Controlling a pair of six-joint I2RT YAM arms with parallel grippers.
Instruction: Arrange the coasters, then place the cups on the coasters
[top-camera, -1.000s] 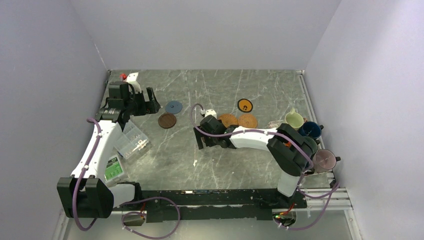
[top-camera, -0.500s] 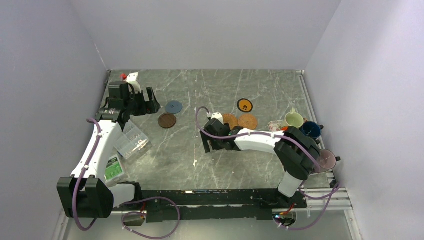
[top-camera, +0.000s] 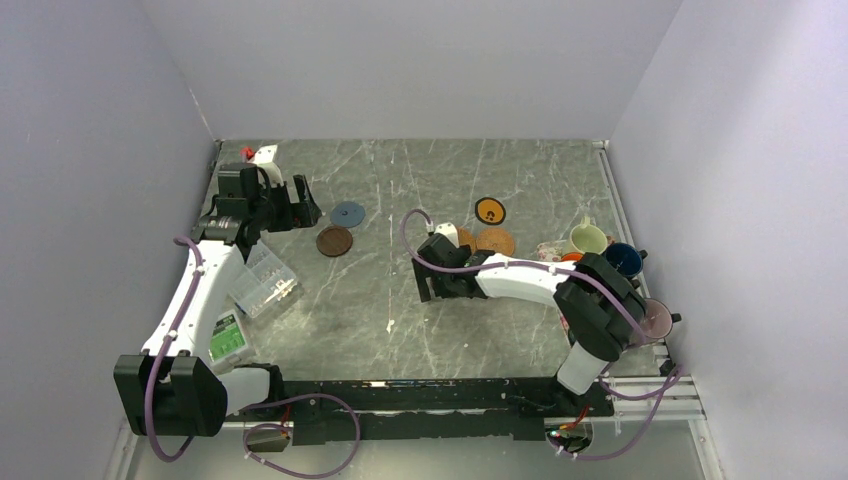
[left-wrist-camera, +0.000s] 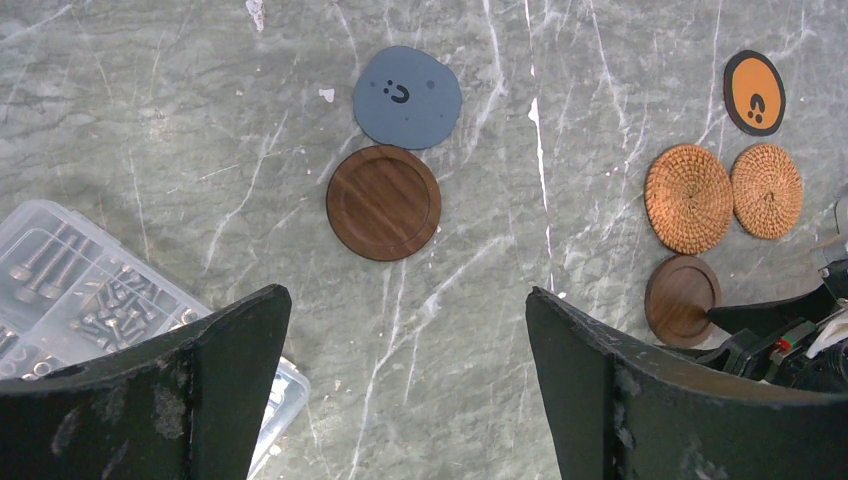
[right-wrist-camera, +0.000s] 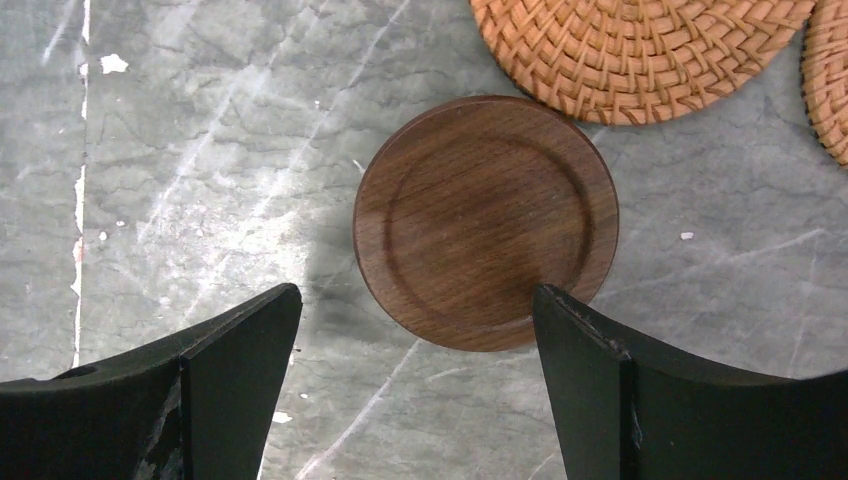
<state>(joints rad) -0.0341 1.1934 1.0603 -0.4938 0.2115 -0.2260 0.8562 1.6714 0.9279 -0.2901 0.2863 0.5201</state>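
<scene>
Near the left, a blue-grey coaster (top-camera: 347, 213) and a dark brown coaster (top-camera: 334, 241) lie side by side; both show in the left wrist view (left-wrist-camera: 407, 97) (left-wrist-camera: 383, 202). Two tan woven coasters (left-wrist-camera: 688, 198) (left-wrist-camera: 767, 190) and a black, orange-faced coaster (top-camera: 490, 211) sit mid-table. My right gripper (right-wrist-camera: 418, 290) hangs open over a second dark brown coaster (right-wrist-camera: 485, 222), whose near edge reaches its right fingertip. A cream cup (top-camera: 588, 239), a dark blue cup (top-camera: 620, 259) and a mauve cup (top-camera: 648, 320) stand at the right edge. My left gripper (left-wrist-camera: 408, 292) is open and empty.
A clear plastic box (top-camera: 262, 283) of screws lies beside my left arm, with a green-labelled box (top-camera: 228, 337) nearer the front. A small red object (top-camera: 260, 153) sits at the back left corner. Walls close in the table on three sides.
My right arm has slid to the right, toward the woven coasters, with its jaws still open. The left arm has not moved.
</scene>
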